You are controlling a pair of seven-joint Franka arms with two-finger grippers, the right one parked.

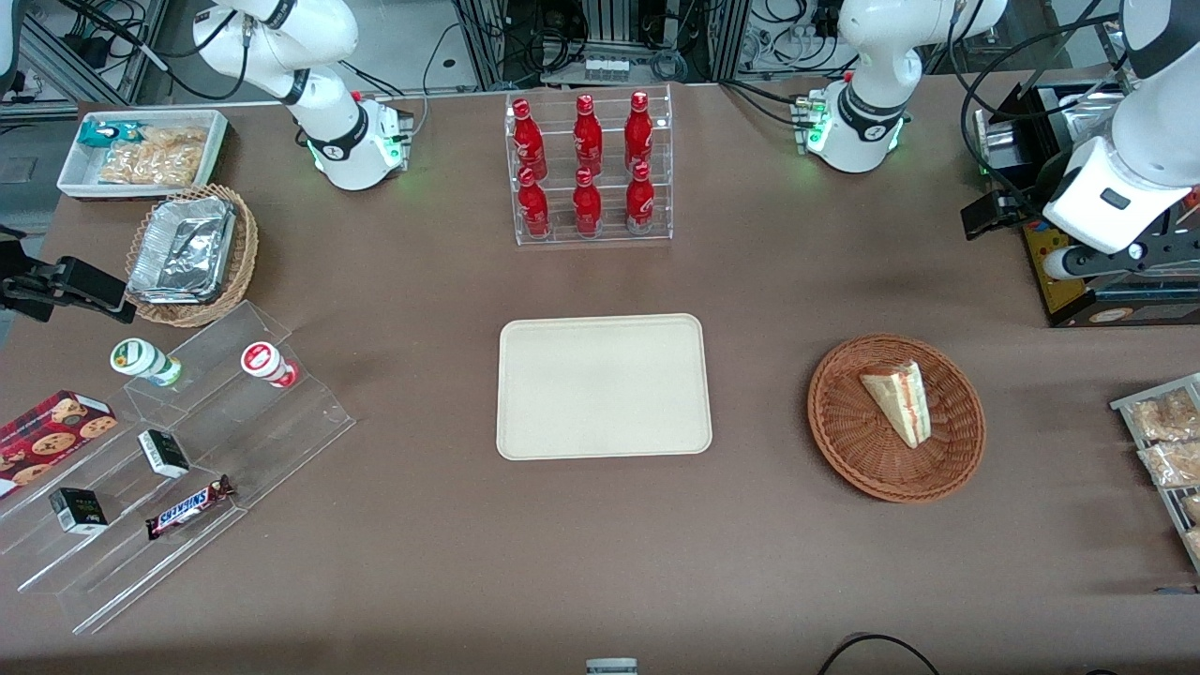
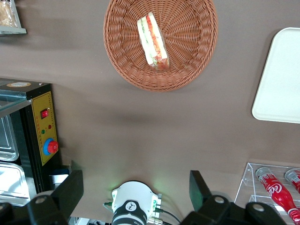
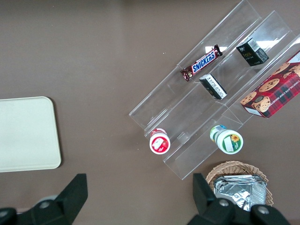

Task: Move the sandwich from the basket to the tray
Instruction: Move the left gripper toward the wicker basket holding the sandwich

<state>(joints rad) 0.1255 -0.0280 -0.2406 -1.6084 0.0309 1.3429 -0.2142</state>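
- Wicker basket (image 1: 896, 418) at the front view's right holds the sandwich (image 1: 899, 402); cream tray (image 1: 603, 386) sits bare at centre; the gripper (image 1: 1003, 208) hangs at upper right.
- Left wrist view: gripper (image 2: 136, 187) spread wide, empty, apart from sandwich (image 2: 153, 41) in basket (image 2: 161, 42).

- Left arm's gripper (image 2: 136, 187), fingers spread wide, hangs high over bare brown table, farther from front camera than round reddish-brown wicker basket (image 1: 956, 441).
- Triangular white-bread sandwich (image 1: 898, 401) lies alone in basket, nothing above it.
- Bare table between basket and flat cream rectangular tray (image 1: 603, 386).
- Black oven-like box (image 1: 1078, 281) stands near basket, toward working arm's end.
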